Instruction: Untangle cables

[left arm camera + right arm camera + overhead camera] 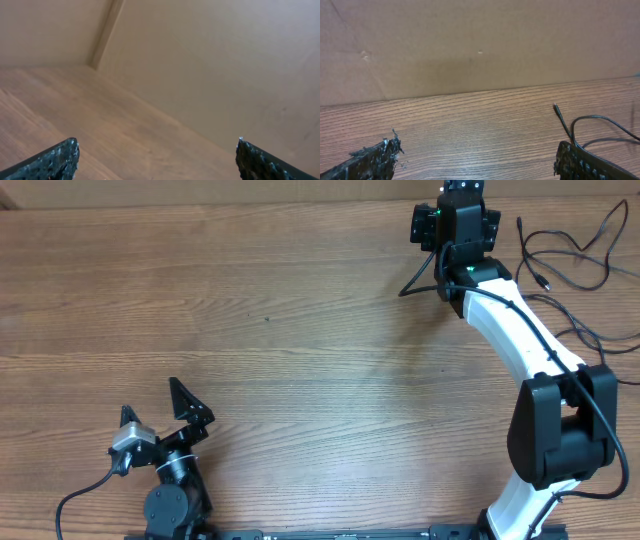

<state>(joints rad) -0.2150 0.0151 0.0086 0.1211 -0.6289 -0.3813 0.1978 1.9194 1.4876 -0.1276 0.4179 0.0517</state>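
- Closest to me, the left end effector (160, 412) is raised above the worktop beside its own base. Its black jaws stand wide apart with nothing between them.
- Ahead of it, the wood-grain worktop (300, 360) runs on bare toward the far side.
- To its right, the right arm (510, 330), white with black joints, reaches away from me across the worktop.
- At the end of that arm, the right end effector (477, 152) hangs near the far edge. Its jaws are also spread wide and grip nothing.
- The cables (575, 250) lie just to the right of the right end effector. They are thin black cords spread in loose, overlapping loops that trail off toward the worktop's right edge.
- One loop lies on the worktop, well below the right jaw. A small plug end (555, 106) lies just ahead of that jaw, pointing away from it.
- Farthest off, beyond both end effectors, a plain tan board wall (470, 45) stands at the back of the worktop.
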